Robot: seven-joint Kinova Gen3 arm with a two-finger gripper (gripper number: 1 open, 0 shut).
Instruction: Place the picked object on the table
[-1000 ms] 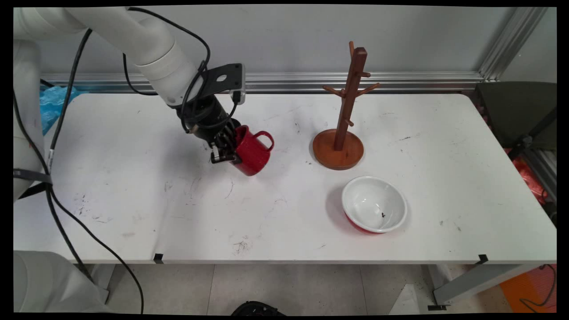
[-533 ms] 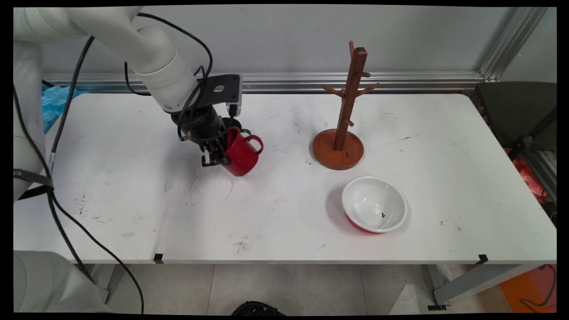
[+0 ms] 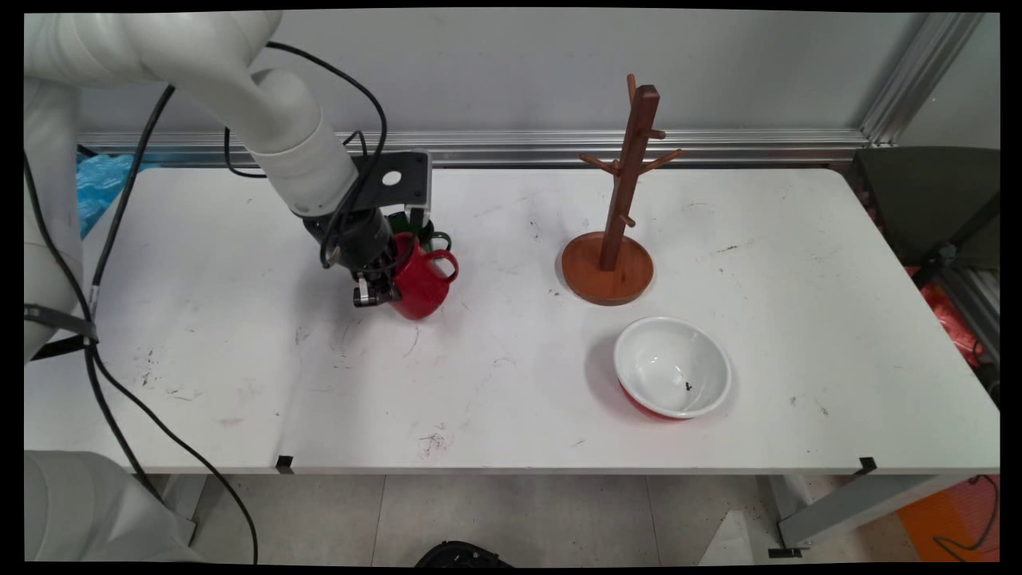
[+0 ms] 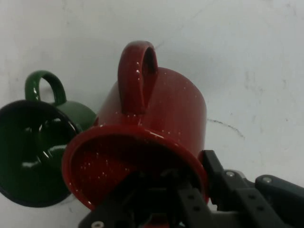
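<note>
We have the end effector (image 3: pixel 375 289) clamped on the red mug (image 3: pixel 421 281) at its rim, one finger inside, one outside. The mug hangs tilted just above the counter (image 3: pixel 511 399), mouth toward the wrist, its handle (image 4: pixel 137 78) on the upper side, pointing away from us. The green mug (image 4: pixel 38 147) sits right beside it, seemingly touching. Rack (image 3: pixel 619 200) and bowl (image 3: pixel 672 366) are well apart, to the right.

Red mug (image 4: pixel 161 118): glossy enamel look, fine pale specks. Green mug (image 4: pixel 38 142): same glossy finish, dark shiny inside. Mug stand (image 3: pixel 619 200): brown wood, smooth, satin. Bowl (image 3: pixel 672 367): glossy white inside, red outside. Desk (image 3: pixel 239 367): matt white, scuffed. Gripper (image 3: pixel 375 287): matt black.
</note>
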